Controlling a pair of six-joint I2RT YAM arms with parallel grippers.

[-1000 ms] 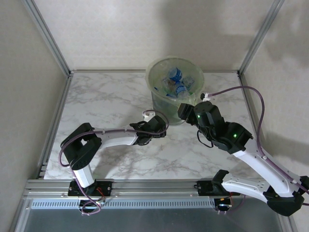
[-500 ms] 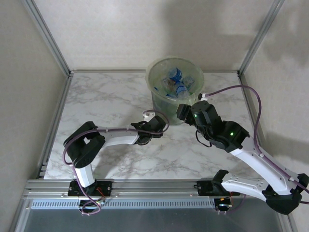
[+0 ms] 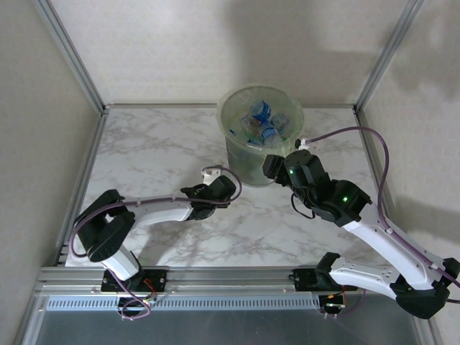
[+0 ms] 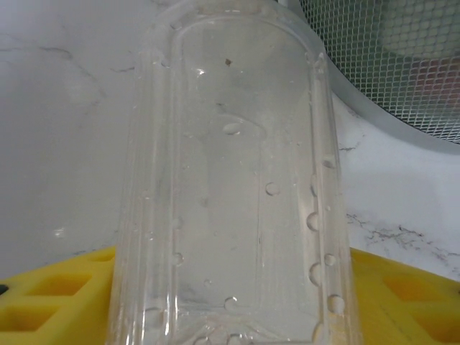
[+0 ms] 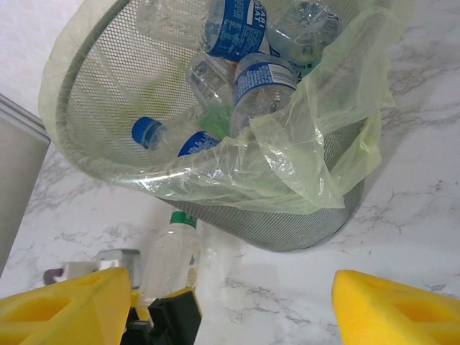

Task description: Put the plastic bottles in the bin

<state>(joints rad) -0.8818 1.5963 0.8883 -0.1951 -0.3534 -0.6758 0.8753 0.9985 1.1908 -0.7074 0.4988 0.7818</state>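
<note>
The left end effector had its yellow pads pressed against either side of a clear, ribbed plastic bottle with a green cap. In the left wrist view the bottle's long axis ran straight up the frame, away from the pads and towards the upper edge. The large round mesh bin with a thin pale-green plastic liner showed at the upper right of that frame, just beside the bottle's far end. In the right wrist view the bottle stood at the lower left, cap upward, close under the bin's slanting wall. In the top view the bin lay up and to the right of the left end effector on the white marble table. The coming move probably turned on raising the bottle above the rim and carrying it that way. The right end effector was spread wide with nothing between its pads, and it faced the bin from the right. Several blue-labelled clear bottles were already heaped inside the liner.
</note>
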